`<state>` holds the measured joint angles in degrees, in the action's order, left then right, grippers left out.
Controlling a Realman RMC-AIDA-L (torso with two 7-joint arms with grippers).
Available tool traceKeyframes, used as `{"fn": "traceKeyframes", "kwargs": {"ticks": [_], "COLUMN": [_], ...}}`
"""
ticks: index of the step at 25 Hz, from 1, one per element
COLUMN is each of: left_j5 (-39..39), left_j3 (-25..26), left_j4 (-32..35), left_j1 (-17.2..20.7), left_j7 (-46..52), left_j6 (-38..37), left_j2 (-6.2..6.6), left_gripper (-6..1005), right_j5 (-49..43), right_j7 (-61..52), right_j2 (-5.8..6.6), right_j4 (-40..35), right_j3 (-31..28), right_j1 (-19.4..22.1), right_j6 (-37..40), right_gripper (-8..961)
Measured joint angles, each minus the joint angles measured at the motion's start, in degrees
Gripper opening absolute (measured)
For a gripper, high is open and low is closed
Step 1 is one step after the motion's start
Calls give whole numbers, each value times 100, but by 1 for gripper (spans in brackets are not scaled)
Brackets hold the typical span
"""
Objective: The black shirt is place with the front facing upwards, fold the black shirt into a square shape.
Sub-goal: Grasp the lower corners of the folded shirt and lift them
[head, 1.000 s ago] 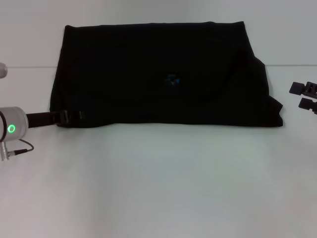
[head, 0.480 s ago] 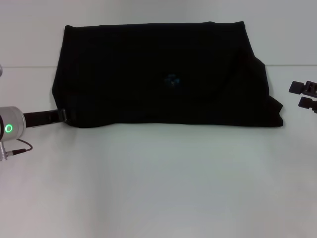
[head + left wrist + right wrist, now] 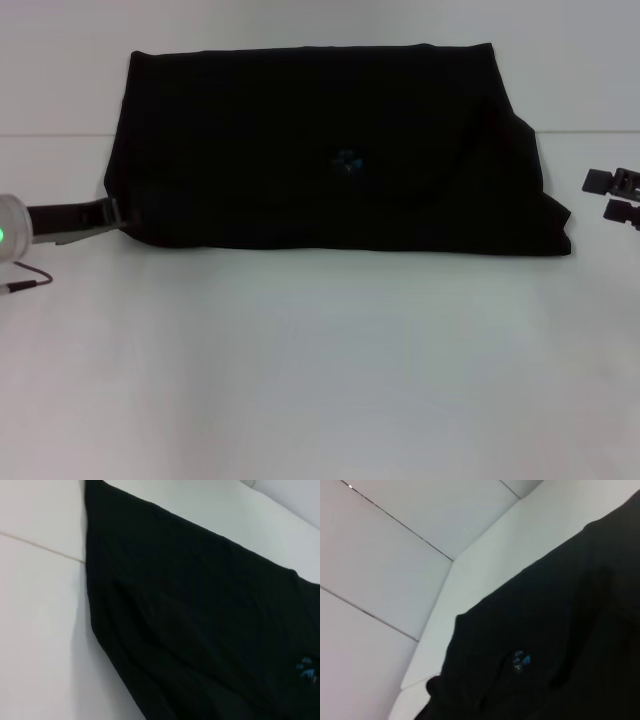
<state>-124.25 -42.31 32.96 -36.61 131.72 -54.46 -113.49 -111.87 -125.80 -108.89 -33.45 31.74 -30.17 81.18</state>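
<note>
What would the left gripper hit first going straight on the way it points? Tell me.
Most likely the black shirt: the left gripper points across the table at its near left corner, fingertips right at the edge. Contact can't be judged.

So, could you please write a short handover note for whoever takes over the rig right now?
Left gripper: at the lower-left corner of the large black soft-fabric shirt; grip unclear.
Right gripper: off the shirt's right edge, apart from the cloth, fingers open.
Done: shirt lies on the white table as a wide folded rectangle, blue neck label showing.
Left: fold it into a square.
</note>
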Motion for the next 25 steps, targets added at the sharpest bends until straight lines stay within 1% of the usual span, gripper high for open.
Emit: {"fn": "traceKeyframes", "kwargs": {"ticks": [3,7,11,13,15,19,22,25], "left_j5": [1,-14,-43,-45,-46,-48,-48,-48], "left_j3": [7,10,2,2,-13,-25,-39,-42], "left_j4": [4,8,5,4,3,16,16,16], "left_j1": [-18,-56,-109,-148,-186,-250,-286,-304], "left_j7": [288,525,602,609,613,618,611,585], "left_j6": [-132,-279,-361,-388,-393,-397,-399,-399], "left_j2": [92,176,241,269,288,317,326,328], "left_gripper": [1,2,1,1,1,2,2,2], "right_j5": [-204,-563,-1251,-1630,-1912,-2448,-2840,-3054], "right_j7": [-39,-206,-665,-935,-1139,-1531,-1855,-2128], "right_j2": [50,118,272,353,389,395,331,247], "right_j4": [-11,-49,-74,-77,-78,-84,-85,-27], "right_j3": [0,-1,-1,3,6,26,195,572], "right_j1": [-48,-164,-466,-694,-889,-1304,-1547,-1650], "right_j6": [-65,-199,-384,-449,-474,-605,-820,-1151], "right_gripper": [948,948,948,948,948,948,948,948]}}
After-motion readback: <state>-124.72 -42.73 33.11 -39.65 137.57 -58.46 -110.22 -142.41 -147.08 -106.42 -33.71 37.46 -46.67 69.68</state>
